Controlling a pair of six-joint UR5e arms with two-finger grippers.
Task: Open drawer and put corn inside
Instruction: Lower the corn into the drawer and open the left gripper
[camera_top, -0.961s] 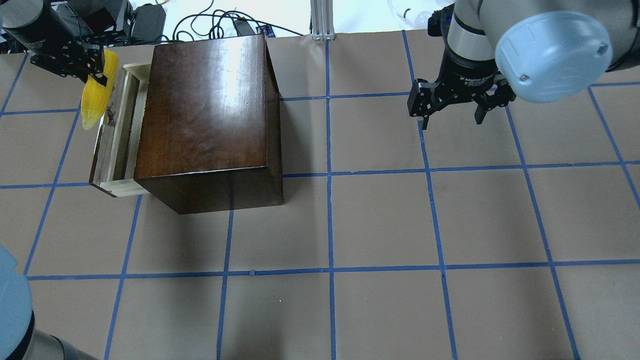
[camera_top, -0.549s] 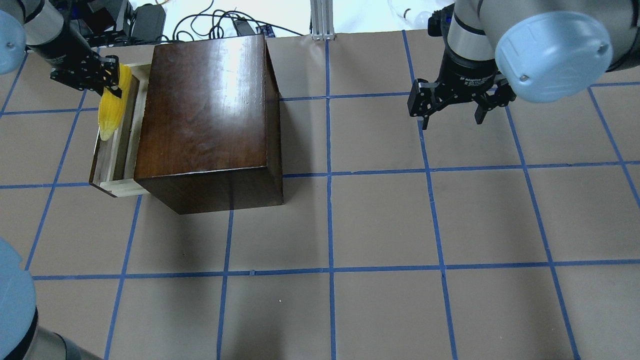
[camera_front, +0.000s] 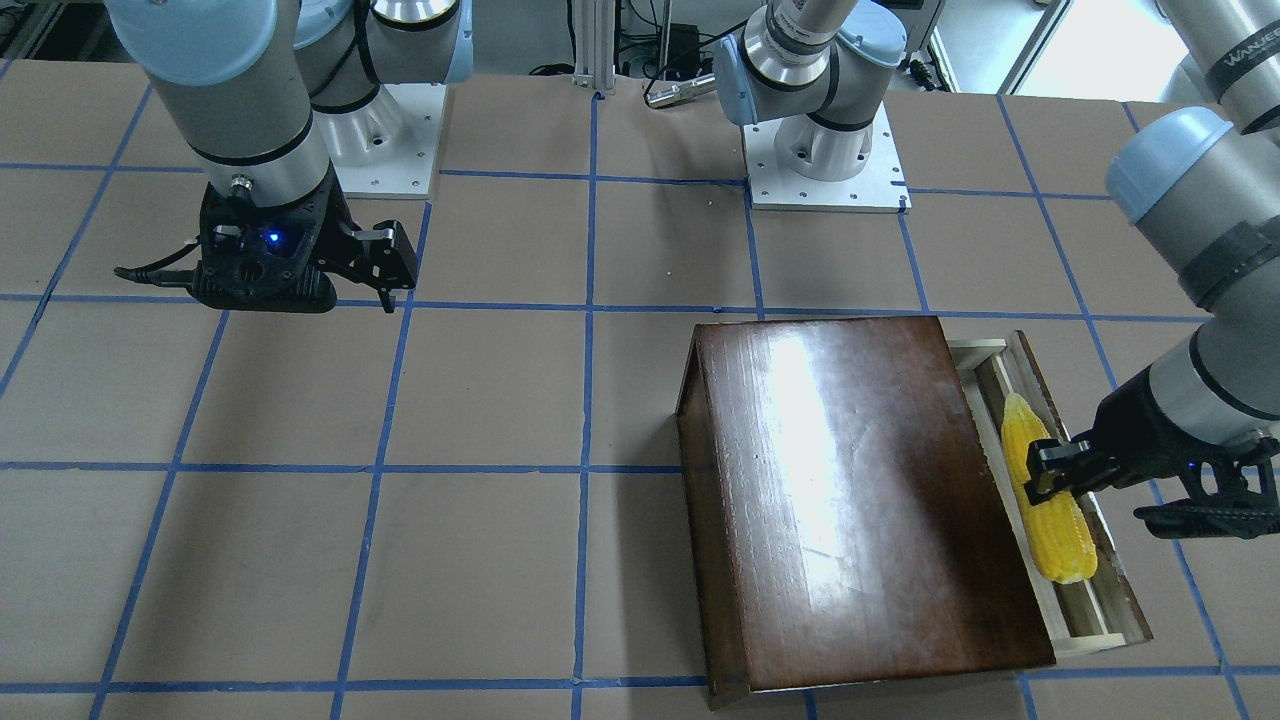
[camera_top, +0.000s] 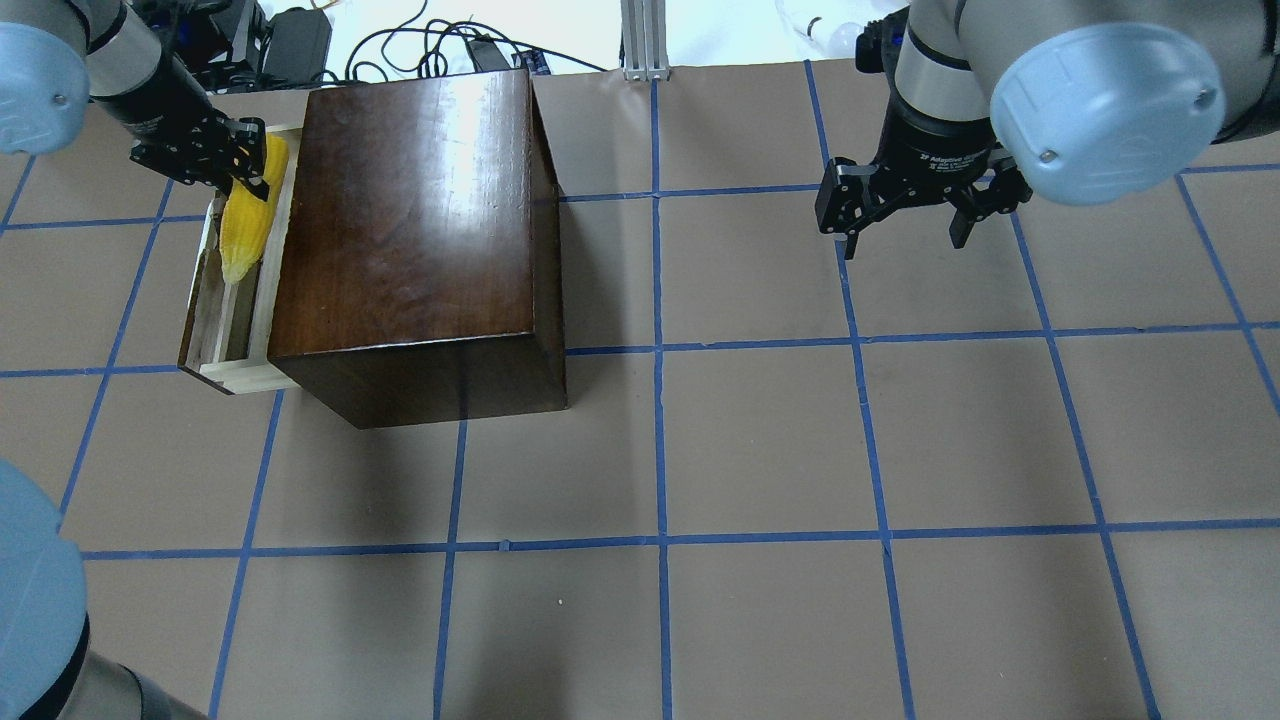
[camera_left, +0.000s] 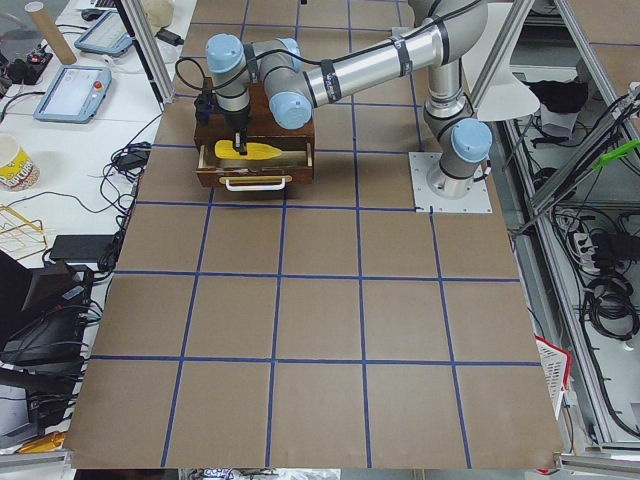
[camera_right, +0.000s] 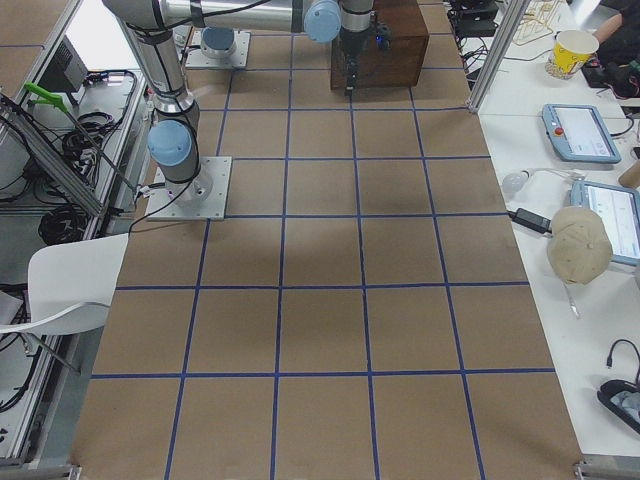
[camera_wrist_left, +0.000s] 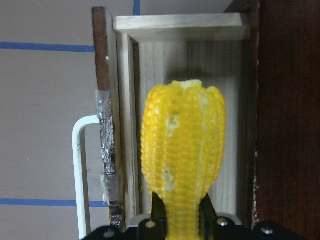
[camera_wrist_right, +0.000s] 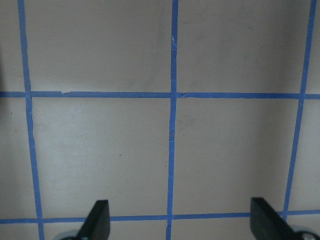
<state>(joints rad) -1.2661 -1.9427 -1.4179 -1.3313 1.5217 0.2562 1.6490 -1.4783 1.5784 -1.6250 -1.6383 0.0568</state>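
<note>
The dark brown wooden box (camera_top: 410, 220) stands at the table's far left. Its drawer (camera_top: 196, 330) is pulled out to the left, with a pale-wood tray and a dark front panel (camera_wrist_left: 102, 75). My left gripper (camera_top: 243, 176) is starting to open on the thick end of the yellow corn (camera_top: 246, 228). It holds the corn lengthwise over the open tray (camera_front: 1085, 605), pointed tip toward me. In the left wrist view the corn (camera_wrist_left: 182, 165) hangs between front panel and box. My right gripper (camera_top: 905, 238) is open and empty above bare table, far right of the box; its fingers (camera_wrist_right: 97, 217) are spread wide.
A white handle (camera_wrist_left: 77, 170) sticks out from the drawer's front panel. Cables and power bricks (camera_top: 300, 40) lie beyond the far table edge, next to an aluminium post (camera_top: 645, 40). The two arm bases (camera_front: 825, 160) are bolted at the robot's side.
My left gripper has carried the corn right, toward the box, from outside the drawer's front panel to above the open tray. The right arm has not moved.
</note>
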